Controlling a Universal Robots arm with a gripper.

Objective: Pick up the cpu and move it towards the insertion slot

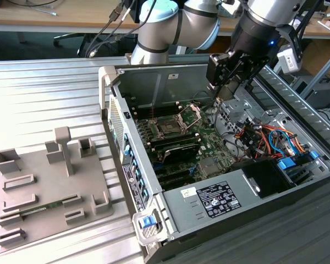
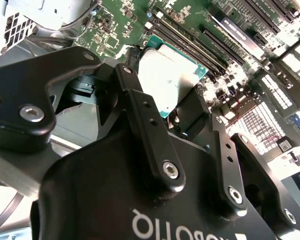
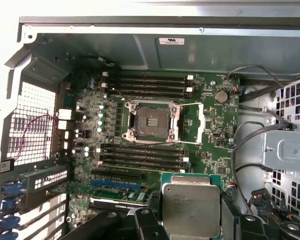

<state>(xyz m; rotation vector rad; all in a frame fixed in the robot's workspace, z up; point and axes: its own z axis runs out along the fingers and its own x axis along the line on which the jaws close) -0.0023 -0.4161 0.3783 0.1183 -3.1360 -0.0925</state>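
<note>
Silver-topped cpu (image 3: pixel 191 210) sits clamped in the gripper (image 2: pixel 175 107), held above the motherboard (image 3: pixel 215 120), apart from the insertion slot (image 3: pixel 151 121).

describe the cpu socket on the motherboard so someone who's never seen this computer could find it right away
Look into the open computer case at the green motherboard. Mid-board, between two banks of long black memory slots, sits the insertion slot. It alone is square: a dark pad in a silver metal frame, its hinged plate open.
</note>
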